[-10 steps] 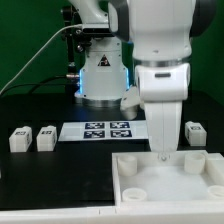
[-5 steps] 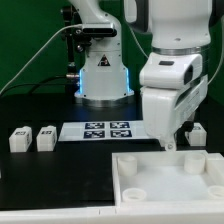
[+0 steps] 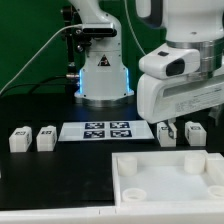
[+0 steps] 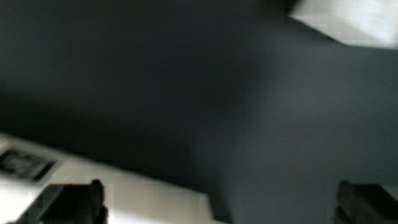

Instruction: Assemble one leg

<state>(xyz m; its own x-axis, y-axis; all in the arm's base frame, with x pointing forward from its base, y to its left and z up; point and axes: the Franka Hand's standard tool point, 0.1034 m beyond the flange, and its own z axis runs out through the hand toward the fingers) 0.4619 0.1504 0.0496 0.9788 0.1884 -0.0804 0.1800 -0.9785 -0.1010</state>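
Here's the white tabletop [image 3: 160,180], lying flat at the front towards the exterior view's right, with a raised rim all round and a round socket near each back corner. Over on the exterior view's left, two stubby white legs stand upright side by side, the outer leg [image 3: 18,140] and the inner leg [image 3: 45,138], each with a dark tag on its face. Just behind the tabletop's back edge stand two more, the third leg [image 3: 167,134] and the fourth leg [image 3: 196,132]. In the wrist view a blurred white corner [image 4: 356,20] shows, possibly one of these parts.
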